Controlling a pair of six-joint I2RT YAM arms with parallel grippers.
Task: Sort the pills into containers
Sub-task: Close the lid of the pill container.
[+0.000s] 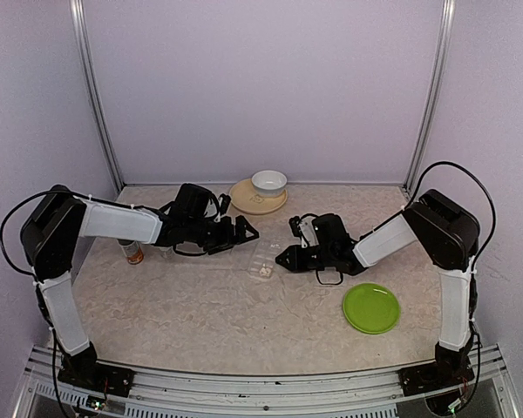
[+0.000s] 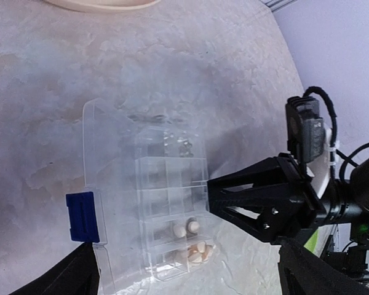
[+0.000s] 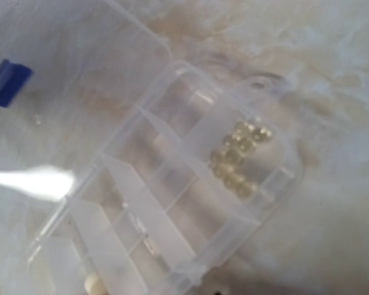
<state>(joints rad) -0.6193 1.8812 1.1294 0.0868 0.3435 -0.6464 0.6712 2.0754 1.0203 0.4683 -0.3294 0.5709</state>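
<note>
The clear pill box (image 1: 263, 259) lies open between both grippers; the right gripper (image 1: 281, 258), fingertips together, points at its right edge; the left gripper (image 1: 247, 229) stands wide just beside its far-left corner; pills (image 2: 197, 250) lie in its near-end compartments.

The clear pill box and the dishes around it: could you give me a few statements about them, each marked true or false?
The pill box lies with its lid open. True.
The green plate has food on it. False: it looks bare.
The white bowl sits on a tan plate. True.
Every compartment of the box is filled. False: pills lie in only a few, and others are empty.
</note>
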